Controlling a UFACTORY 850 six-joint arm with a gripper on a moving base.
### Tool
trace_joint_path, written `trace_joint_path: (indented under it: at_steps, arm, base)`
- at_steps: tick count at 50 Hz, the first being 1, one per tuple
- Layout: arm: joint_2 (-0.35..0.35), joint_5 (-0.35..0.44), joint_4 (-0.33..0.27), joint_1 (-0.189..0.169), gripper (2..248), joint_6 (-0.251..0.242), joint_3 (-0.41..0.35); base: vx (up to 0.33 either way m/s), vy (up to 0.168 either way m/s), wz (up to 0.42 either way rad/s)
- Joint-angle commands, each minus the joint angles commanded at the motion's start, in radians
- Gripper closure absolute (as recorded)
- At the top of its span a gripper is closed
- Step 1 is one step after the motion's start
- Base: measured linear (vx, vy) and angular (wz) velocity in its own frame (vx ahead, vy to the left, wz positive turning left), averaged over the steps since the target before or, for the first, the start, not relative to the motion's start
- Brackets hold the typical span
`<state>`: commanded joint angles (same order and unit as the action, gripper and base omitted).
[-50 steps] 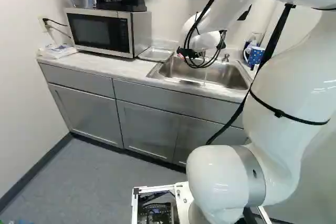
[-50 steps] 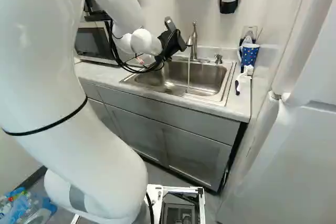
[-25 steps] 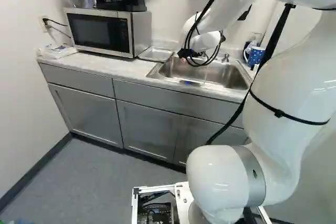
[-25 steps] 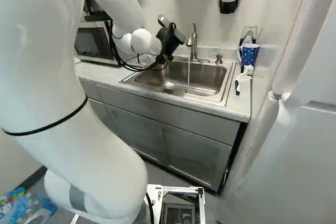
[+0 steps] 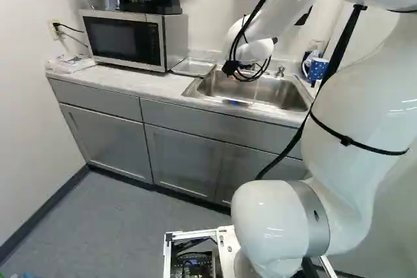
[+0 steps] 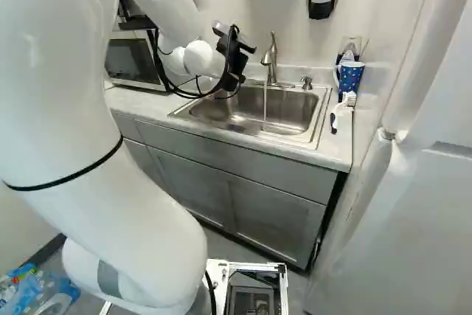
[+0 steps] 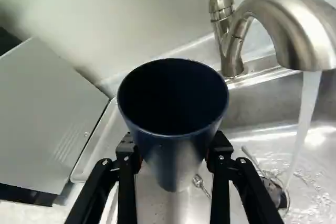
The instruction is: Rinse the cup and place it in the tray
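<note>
My gripper (image 6: 234,75) hangs over the left end of the sink (image 6: 280,112), left of the faucet. In the wrist view the gripper (image 7: 173,153) is shut on a dark blue cup (image 7: 176,158), one finger on each side; its opening faces the camera. The cup cannot be made out in the base views. Water (image 7: 305,108) runs from the faucet (image 7: 294,24) into the basin, well to one side of the cup. A shallow metal tray (image 5: 193,66) lies on the counter between microwave and sink; its edge shows in the wrist view, beside one finger.
The microwave (image 5: 127,38) stands beyond the tray. A spoon (image 7: 198,181) and another utensil lie in the sink. Right of the sink are a blue patterned mug (image 6: 349,75) and a white brush (image 6: 344,105). A soap pump (image 6: 307,82) stands behind the basin.
The gripper and wrist have turned and shifted slightly toward the microwave side, away from the faucet, the held cup moving with them. The base has not moved, and the water still runs.
</note>
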<state>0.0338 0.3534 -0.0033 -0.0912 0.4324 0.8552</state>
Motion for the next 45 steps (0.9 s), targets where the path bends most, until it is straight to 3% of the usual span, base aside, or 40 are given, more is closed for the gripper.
trace_joint_path:
  at_steps: [35,45]
  arm:
    - [0.0,0.0,0.0,0.0,125,-0.367,0.0]
    - [0.0,0.0,0.0,0.0,125,-0.367,0.0]
  base:
    - [0.0,0.0,0.0]
    - [0.0,0.0,0.0]
